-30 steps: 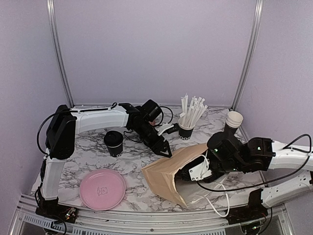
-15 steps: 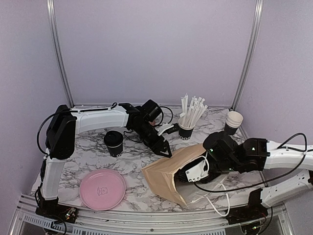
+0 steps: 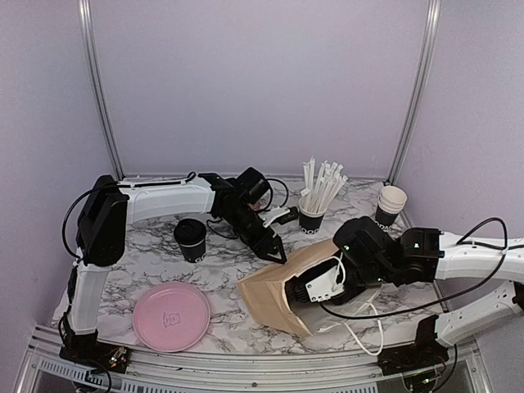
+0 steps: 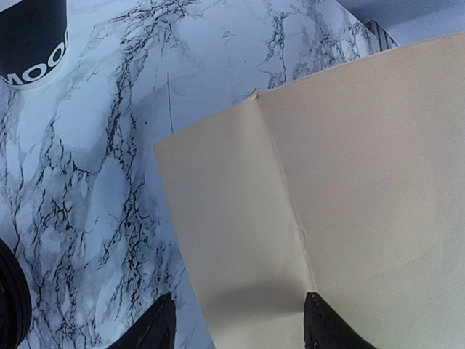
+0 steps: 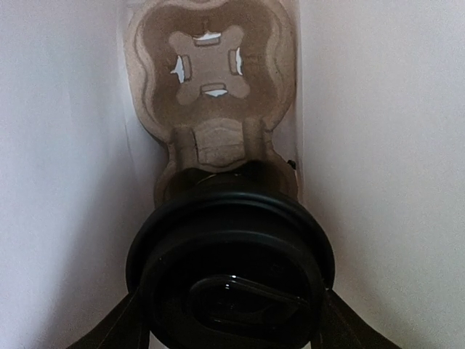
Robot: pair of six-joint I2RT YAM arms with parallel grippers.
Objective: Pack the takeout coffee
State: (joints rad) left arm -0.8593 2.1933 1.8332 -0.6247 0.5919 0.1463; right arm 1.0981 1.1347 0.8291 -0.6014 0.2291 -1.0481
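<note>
Right claw [image 5: 231, 323] reaches into the mouth of the paper bag [image 3: 274, 295], which lies on its side on the counter [image 3: 147, 270]. The overhead view shows only the wrist going in, so the fingers are hidden there. The right wrist view looks down the bag. One black finger [image 5: 120, 331] shows on each side of a lidded cup [image 5: 231, 276], clamped on it below the round black lid. Just ahead of that claw lies the pulp carrier [image 5: 211, 65], its far hole empty. The cup stands at the carrier's near end, and whether it is fully seated cannot be told. Pale bag walls close in on both sides.

Left claw [image 3: 277, 252] sits at the bag's upper rear edge. Its wrist view shows its two fingertips apart, with the bag's creased paper between and ahead of them. Whether they touch the paper is unclear.

The overhead view shows the second lidded cup [image 3: 191, 239], upright on the counter to the left of the left claw. A pink plate [image 3: 172, 315] lies nearer the arm bases.
</note>
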